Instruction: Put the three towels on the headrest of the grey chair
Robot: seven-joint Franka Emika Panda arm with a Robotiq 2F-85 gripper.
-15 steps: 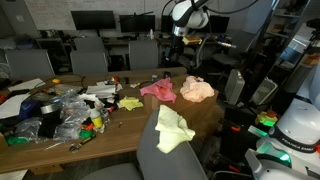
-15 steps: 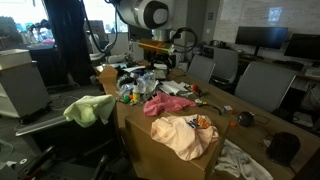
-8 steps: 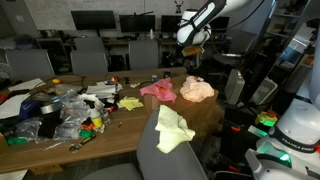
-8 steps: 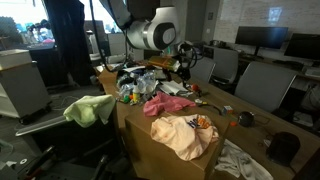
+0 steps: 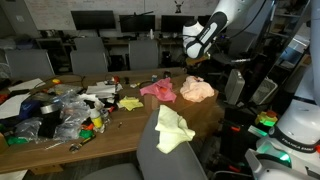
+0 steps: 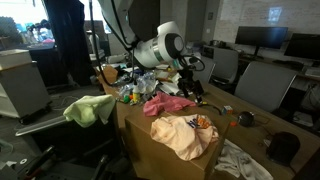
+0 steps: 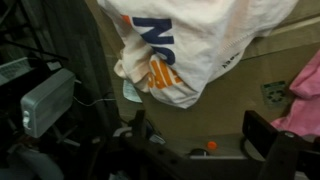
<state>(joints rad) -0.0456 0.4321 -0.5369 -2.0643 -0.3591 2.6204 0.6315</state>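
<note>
A pale yellow towel (image 5: pixel 172 128) lies draped over the headrest of the grey chair (image 5: pixel 150 152) at the table's near side; it also shows in an exterior view (image 6: pixel 90 108). On a cardboard box lie a pink towel (image 5: pixel 158 90) (image 6: pixel 165 104) and a peach-orange towel (image 5: pixel 196 89) (image 6: pixel 185 135). My gripper (image 5: pixel 196 64) (image 6: pixel 192 80) hangs open just above and behind the peach-orange towel. In the wrist view the gripper (image 7: pixel 200 135) holds nothing. The peach-orange towel (image 7: pixel 185 45) with its printed side lies ahead of it, and the pink towel (image 7: pixel 305 95) is at the right edge.
A heap of clutter (image 5: pixel 60 110) and a small bright yellow scrap (image 5: pixel 130 103) cover the table's other half. A row of grey chairs (image 5: pixel 90 55) and monitors stand behind. Small items (image 6: pixel 240 118) lie near the table end. A machine base (image 5: pixel 290 130) stands beside the table.
The arm has swung down and sideways from behind the table to just above the peach-orange towel. The jaws stayed open. No towel has moved.
</note>
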